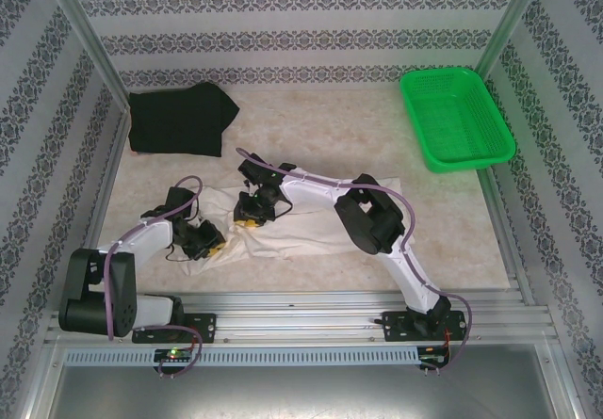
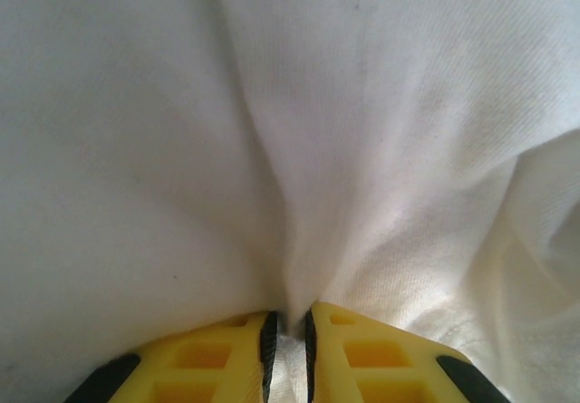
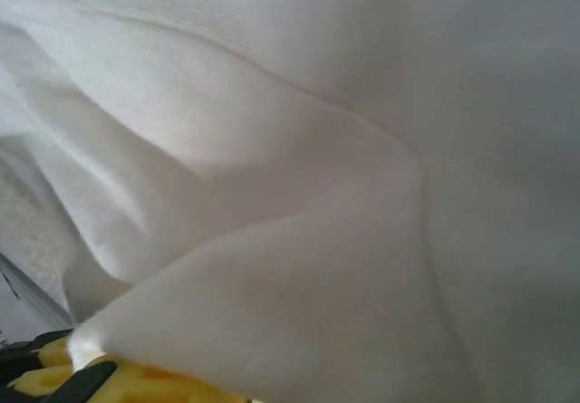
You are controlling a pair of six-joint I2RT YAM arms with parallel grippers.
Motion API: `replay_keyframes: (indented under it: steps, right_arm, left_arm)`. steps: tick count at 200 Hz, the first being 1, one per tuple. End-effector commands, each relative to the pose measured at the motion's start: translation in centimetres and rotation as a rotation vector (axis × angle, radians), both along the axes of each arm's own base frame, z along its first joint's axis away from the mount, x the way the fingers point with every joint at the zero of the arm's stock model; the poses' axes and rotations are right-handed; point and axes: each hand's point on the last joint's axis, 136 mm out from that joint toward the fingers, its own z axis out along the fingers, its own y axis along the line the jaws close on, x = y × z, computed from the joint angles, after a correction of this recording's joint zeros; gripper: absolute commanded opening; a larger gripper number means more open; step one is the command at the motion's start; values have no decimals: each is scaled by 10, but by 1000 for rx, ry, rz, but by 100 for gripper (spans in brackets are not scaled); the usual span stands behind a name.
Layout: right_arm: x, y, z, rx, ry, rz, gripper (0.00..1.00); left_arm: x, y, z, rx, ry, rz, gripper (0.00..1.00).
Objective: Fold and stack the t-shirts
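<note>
The cream t-shirt [image 1: 316,233], near-centre on the counter [image 1: 377,127], is clamped by the left tool [image 2: 288,341], and the right tool's state cannot be told.

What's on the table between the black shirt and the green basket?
Nothing. In the top view, the stretch of table between the black shirt and the green basket is bare.

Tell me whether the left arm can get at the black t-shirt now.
Probably yes, though not at once: bare table lies between the left arm and the black t-shirt at the far left, but its fingers are pinched on the cream t-shirt.
</note>
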Motion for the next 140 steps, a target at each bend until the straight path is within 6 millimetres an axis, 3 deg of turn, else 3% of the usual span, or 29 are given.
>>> replay_keyframes:
  steps: [1, 65, 127, 140]
  right_arm:
    - [8, -8, -7, -57, -16, -24, 29]
    - [27, -9, -4, -51, -51, -84, 24]
    - [30, -14, 10, -37, -70, -87, 0]
    - [28, -16, 10, -31, -62, -88, 0]
  left_arm:
    - [-12, 14, -21, 75, 54, -5, 20]
    - [-24, 22, -29, 110, 97, -8, 18]
    - [-29, 30, -28, 122, 107, 2, 18]
    - [-30, 31, -28, 123, 110, 9, 18]
